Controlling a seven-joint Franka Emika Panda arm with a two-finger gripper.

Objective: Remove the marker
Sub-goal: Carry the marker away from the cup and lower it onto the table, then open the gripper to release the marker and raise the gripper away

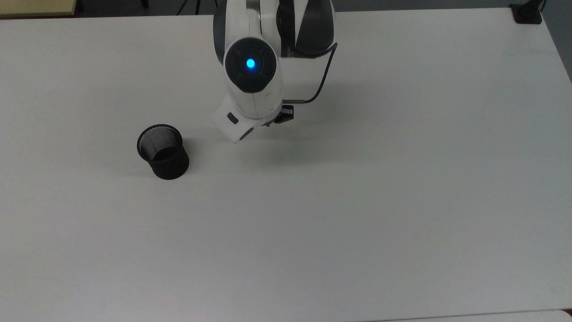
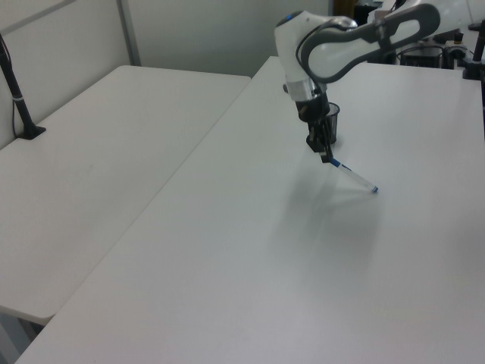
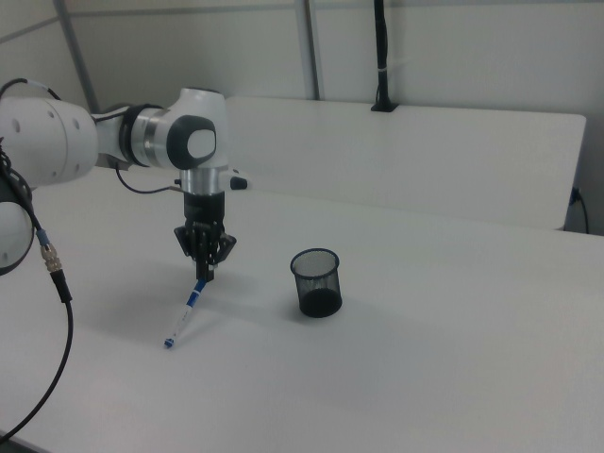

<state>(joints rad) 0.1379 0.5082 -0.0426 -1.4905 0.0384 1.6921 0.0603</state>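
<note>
White tables (image 3: pixel 453 359) fill the room, pushed edge to edge, with pale partition walls behind. On the nearer table stands a black mesh cup (image 1: pixel 162 151), upright and holding nothing that can be seen through its open mouth. The robot arm (image 2: pixel 333 49) reaches over the table and ends in a gripper (image 3: pixel 204 274) that points straight down, a little apart from the cup.

The jaws are clenched on the capped upper end of the marker (image 3: pixel 187 310). The marker hangs slanted below them, and its lower tip is at or just above the table top; whether it touches cannot be told. It lies wholly outside the cup: in the right view it is to the right view's left of the cup, and in the left view it slopes away toward the left view's right, in front of the cup (image 2: pixel 330 121).

This pose suits a set-down. Gripping at the very top leaves the long barrel free to swing out, and the low height means a short drop on release. Judged from the empty cup, removal is done in substance; only the letting go appears to remain.

The marker (image 2: pixel 353 175) is slim, with a white barrel, a blue cap and label near the jaws, and a small blue tip at the far end.
</note>
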